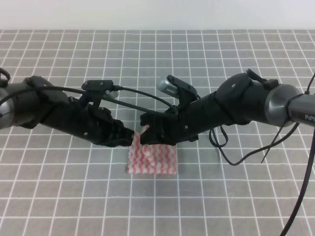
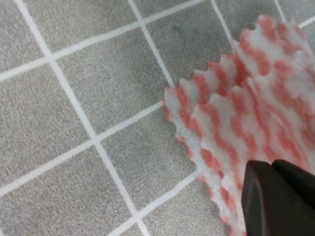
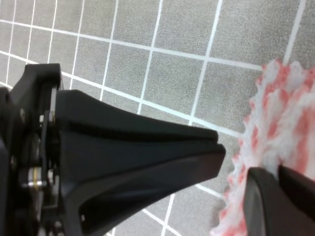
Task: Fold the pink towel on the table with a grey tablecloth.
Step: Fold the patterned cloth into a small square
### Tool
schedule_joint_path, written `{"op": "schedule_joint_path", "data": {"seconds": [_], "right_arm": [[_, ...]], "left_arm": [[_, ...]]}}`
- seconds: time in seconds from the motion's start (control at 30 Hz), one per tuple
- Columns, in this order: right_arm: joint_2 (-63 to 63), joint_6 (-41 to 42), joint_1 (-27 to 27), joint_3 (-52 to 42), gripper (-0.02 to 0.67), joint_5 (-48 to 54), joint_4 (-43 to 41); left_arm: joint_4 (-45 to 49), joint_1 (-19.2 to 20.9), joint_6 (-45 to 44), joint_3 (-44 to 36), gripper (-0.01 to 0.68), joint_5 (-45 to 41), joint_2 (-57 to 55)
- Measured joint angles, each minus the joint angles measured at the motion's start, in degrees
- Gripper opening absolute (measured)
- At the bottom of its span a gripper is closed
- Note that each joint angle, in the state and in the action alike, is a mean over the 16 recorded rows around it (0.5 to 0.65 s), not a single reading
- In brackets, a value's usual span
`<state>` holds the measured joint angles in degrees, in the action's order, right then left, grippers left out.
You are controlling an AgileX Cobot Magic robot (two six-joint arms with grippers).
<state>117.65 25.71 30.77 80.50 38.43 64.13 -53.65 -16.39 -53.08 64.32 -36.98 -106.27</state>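
Note:
The pink towel (image 1: 155, 161) lies on the table with a grey tablecloth (image 1: 236, 196) at the centre, partly doubled over, with layered zigzag edges. Both arms meet over its far left corner. My left gripper (image 1: 132, 139) is down at that corner, and a small tip of cloth sticks up beside my right gripper (image 1: 146, 129). In the left wrist view the towel (image 2: 256, 98) runs under my shut left gripper (image 2: 272, 164). In the right wrist view the towel (image 3: 285, 113) runs under my shut right gripper (image 3: 278, 169), with the left gripper's fingers (image 3: 147, 147) close beside it.
The grey gridded cloth stretches out on all sides of the towel. Loose black cables (image 1: 231, 152) hang from the right arm over the table. A white wall (image 1: 157, 14) bounds the far edge.

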Motion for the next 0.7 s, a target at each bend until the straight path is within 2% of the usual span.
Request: {"op": "schedule_joint_path", "data": {"seconds": [0.53, 0.7], "right_arm": [[1.3, 0.1, 0.4, 0.0, -0.012, -0.2, 1.4], [1.4, 0.1, 0.4, 0.0, 0.021, -0.4, 1.4]], "left_arm": [[0.0, 0.0, 0.0, 0.0, -0.002, 0.1, 0.0], [0.0, 0.0, 0.0, 0.0, -0.002, 0.1, 0.0]]}}
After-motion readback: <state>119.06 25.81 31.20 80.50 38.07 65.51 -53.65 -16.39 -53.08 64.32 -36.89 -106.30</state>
